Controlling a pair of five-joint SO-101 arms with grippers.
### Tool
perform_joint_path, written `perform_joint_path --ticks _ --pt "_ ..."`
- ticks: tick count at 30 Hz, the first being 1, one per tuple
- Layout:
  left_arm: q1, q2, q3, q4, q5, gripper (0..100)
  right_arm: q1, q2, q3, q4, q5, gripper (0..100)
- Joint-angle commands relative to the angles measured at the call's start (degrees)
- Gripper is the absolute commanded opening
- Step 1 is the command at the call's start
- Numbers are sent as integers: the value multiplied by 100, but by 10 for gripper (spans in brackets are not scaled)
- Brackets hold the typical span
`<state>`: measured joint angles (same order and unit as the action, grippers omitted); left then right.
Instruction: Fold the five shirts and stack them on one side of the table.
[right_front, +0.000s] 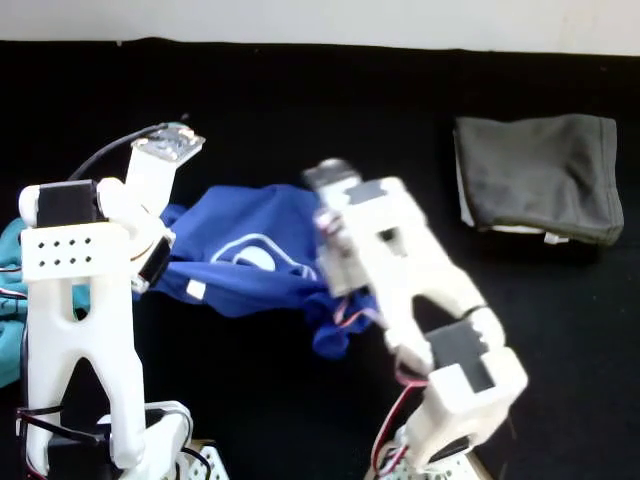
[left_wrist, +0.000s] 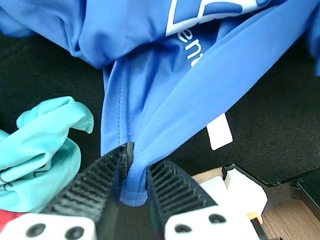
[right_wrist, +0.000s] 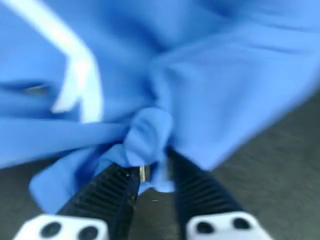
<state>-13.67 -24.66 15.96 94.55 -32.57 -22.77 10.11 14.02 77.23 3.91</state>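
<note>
Because the blue shirt (right_front: 250, 255) looks limp and slippery, the left gripper (left_wrist: 135, 172) and right gripper (right_wrist: 152, 175) clamp its bunched edges

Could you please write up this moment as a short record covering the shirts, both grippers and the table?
blue shirt: unfolded, bunched mid-table, held by both arms
left gripper: shut on the blue shirt's hem
right gripper: shut on a bunched fold of the blue shirt
grey shirt: folded, lying apart on the robot's right side
teal shirt: crumpled, beside the left arm
table: black surface
</note>
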Motion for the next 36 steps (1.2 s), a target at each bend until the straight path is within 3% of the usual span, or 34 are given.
perform_joint_path --ticks 1,6,13,20,25,30,36 --pt "-40 -154 -40 -62 0 9 840 -444 -101 391 343 6" --pt "-13 -145 -40 -70 0 9 1560 -1341 163 980 897 6" --pt "-13 -145 -57 -70 0 9 1886 -2862 1947 1103 1697 10" --pt "-31 -145 -57 -62 0 9 1930 -4303 2774 1138 1864 260" --pt "-40 -145 -31 -35 0 9 1982 -5613 2756 1059 1811 240" --pt "-13 -145 -48 -62 0 9 1103 -5719 2774 760 949 241" --pt "-22 -145 -48 -62 0 9 -347 -4321 2756 347 158 242"
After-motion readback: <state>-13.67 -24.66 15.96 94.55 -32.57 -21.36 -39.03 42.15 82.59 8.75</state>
